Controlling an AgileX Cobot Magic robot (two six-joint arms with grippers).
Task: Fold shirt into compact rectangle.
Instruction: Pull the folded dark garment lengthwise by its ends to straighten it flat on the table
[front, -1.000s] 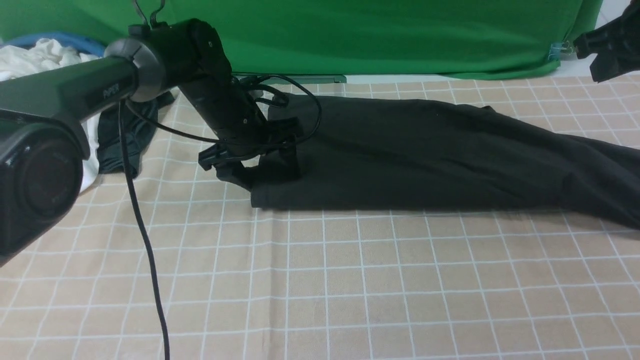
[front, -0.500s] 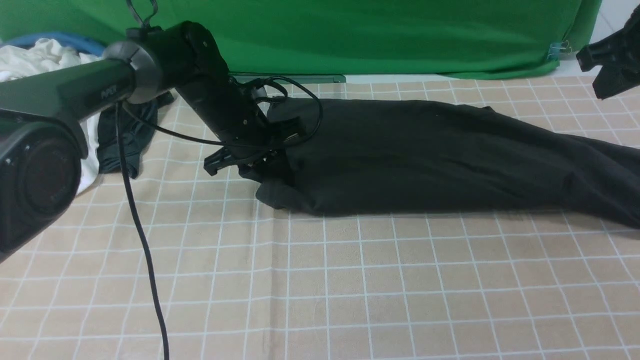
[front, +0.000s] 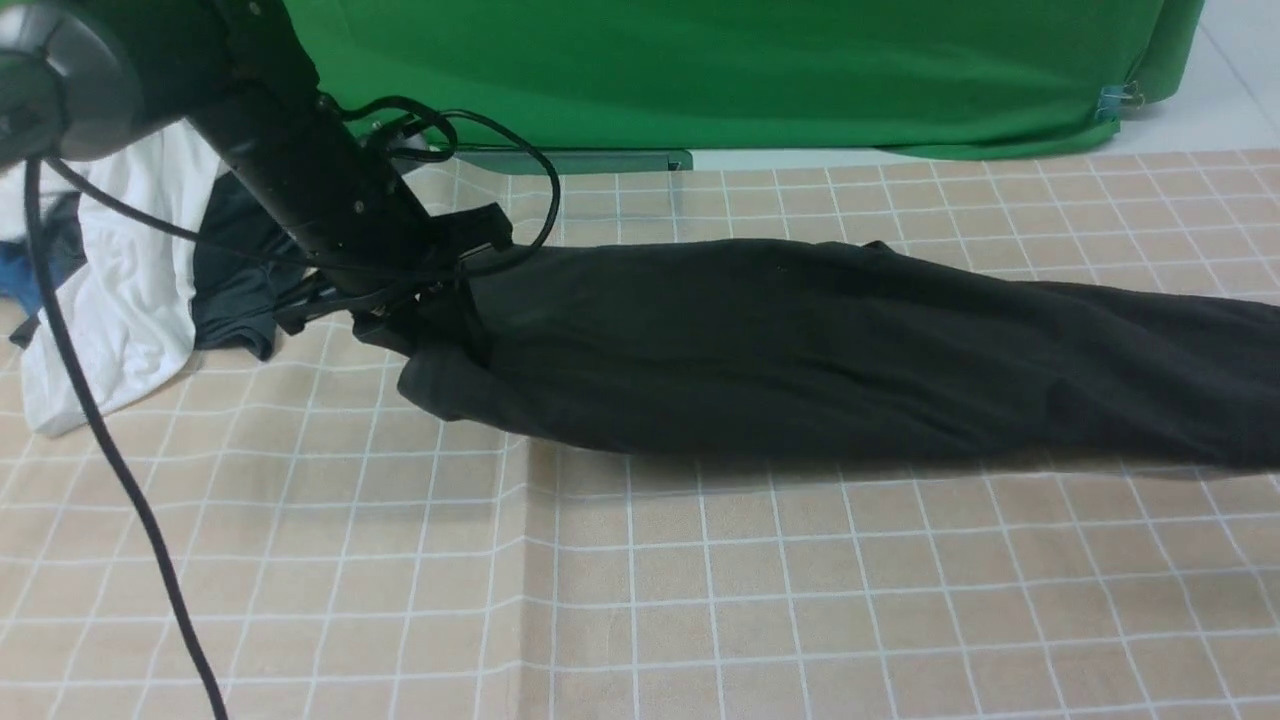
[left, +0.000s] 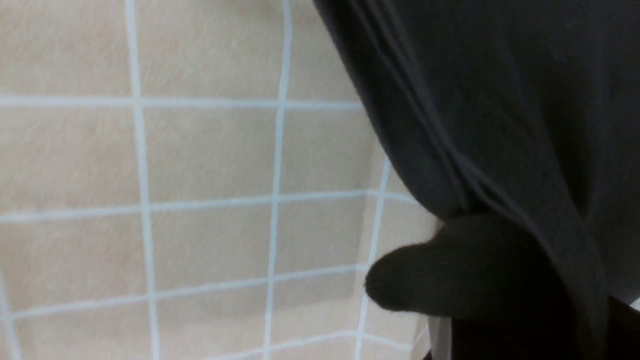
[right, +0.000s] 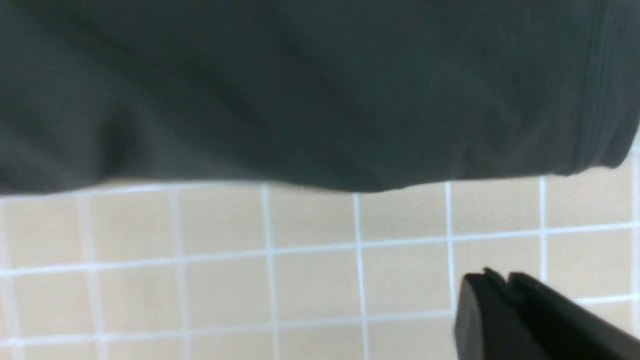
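Front view: the shirt (front: 800, 350) shows only plain black knit, and no lettering can be read on it or on the left arm (front: 300, 170). That arm slopes down from the upper corner on the robot's left, with its grey joint (front: 60, 80) at the top and its wrist lowest. A black cable (front: 100, 450) loops around the wrist and trails toward the camera.

The left claw (front: 430, 300) is clamped on one bunched end of the shirt. A rounded fold sags just below it above the checked tablecloth (front: 640, 580). From the claw the shirt stretches away to the robot's right as one long dark band and runs off the picture's edge. On the claw's other side, close by, lies a smaller dark garment (front: 235, 300), with a white garment (front: 110, 290) just beyond it. Far behind the claw hangs a green backdrop (front: 700, 70), and a small clip (front: 1115, 100) sits at its far corner.

In the left wrist view, the shirt (left: 500, 100) hangs in folds against the beige grid. A dark rounded shape at its edge may be a finger or a cloth fold; I cannot tell which.

In the right wrist view, the right claw (right: 500, 285) shows only as a black piece above the tablecloth (right: 250, 280). It is near the shirt (right: 300, 90) but apart from it, and the stitched hem (right: 595, 100) lies beyond it. Whether its jaws are together or apart cannot be told.
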